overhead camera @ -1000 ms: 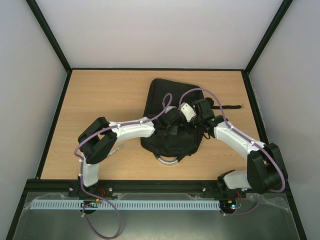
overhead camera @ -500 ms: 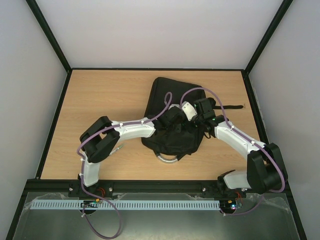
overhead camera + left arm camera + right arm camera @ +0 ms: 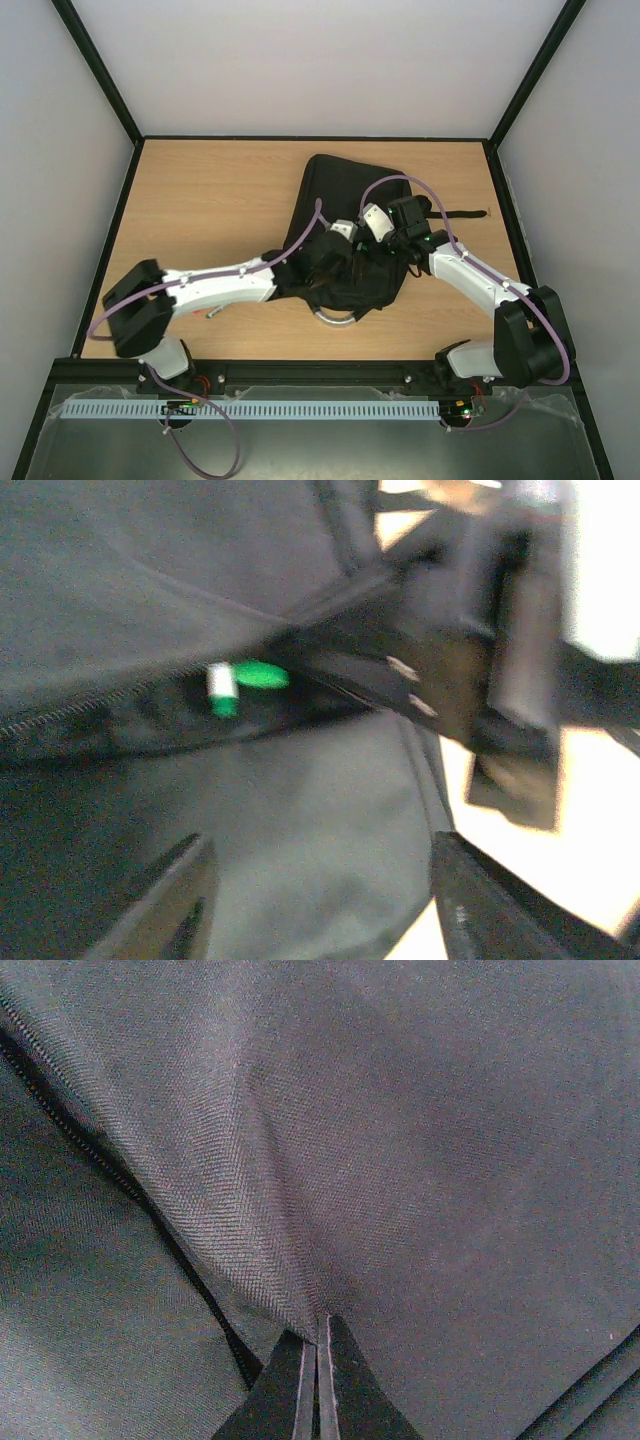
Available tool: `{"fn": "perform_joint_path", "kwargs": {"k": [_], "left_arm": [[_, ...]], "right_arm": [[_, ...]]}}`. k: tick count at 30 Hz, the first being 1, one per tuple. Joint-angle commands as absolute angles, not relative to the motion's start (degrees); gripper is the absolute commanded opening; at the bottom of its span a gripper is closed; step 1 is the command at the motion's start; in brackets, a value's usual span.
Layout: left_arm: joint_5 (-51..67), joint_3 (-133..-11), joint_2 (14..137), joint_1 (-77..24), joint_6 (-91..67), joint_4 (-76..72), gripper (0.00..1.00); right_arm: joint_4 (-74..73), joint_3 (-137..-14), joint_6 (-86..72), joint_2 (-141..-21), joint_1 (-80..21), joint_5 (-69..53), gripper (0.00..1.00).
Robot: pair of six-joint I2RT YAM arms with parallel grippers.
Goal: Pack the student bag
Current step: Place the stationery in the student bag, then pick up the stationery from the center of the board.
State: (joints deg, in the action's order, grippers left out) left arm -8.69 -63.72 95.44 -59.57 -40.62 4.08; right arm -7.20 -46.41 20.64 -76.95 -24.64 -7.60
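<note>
student bag [image 3: 345, 185]: black woven fabric, puckered | right gripper [image 3: 317, 1328]: pinching its cloth | left gripper [image 3: 320, 848]: spread

Left gripper [image 3: 318, 850] has its jaws apart; right gripper [image 3: 318, 1360] is pinched tight.

My left tool [image 3: 322, 900]: jaws have spread apart from nearly closed.
My left arm [image 3: 215, 285]: elbow has swung out left and low, forearm now stretched flat.
Tool's place: shifted slightly left and nearer over the student bag [image 3: 345, 190].
</note>
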Motion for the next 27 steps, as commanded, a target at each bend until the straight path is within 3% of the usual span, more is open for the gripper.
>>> {"fn": "perform_joint_path", "kwargs": {"k": [1, 2, 3, 22, 27], "left_arm": [[-12.64, -57.94, 86.84, -64.41, -36.36, 2.77, 0.89], [-13.30, -55.62, 84.74, -65.03, -35.76, 1.69, 0.98], [-14.02, -53.41, 82.67, -65.53, -35.45, 0.92, 0.99], [-17.71, -44.28, 59.60, -62.90, -22.86, 18.70, 0.99], [-37.91, -46.60, 56.24, -55.23, -38.33, 29.64, 0.99]], "right_arm": [[-9.23, -46.76, 21.01, -77.14, -24.78, -9.23, 0.01], [-9.23, -46.76, 21.01, -77.09, -24.77, -9.16, 0.01], [-9.23, -46.77, 21.01, -77.08, -24.78, -9.14, 0.01], [-9.30, -46.76, 21.09, -76.84, -24.79, -8.88, 0.01], [-9.27, -46.83, 21.09, -76.80, -24.79, -8.92, 0.01]]}}
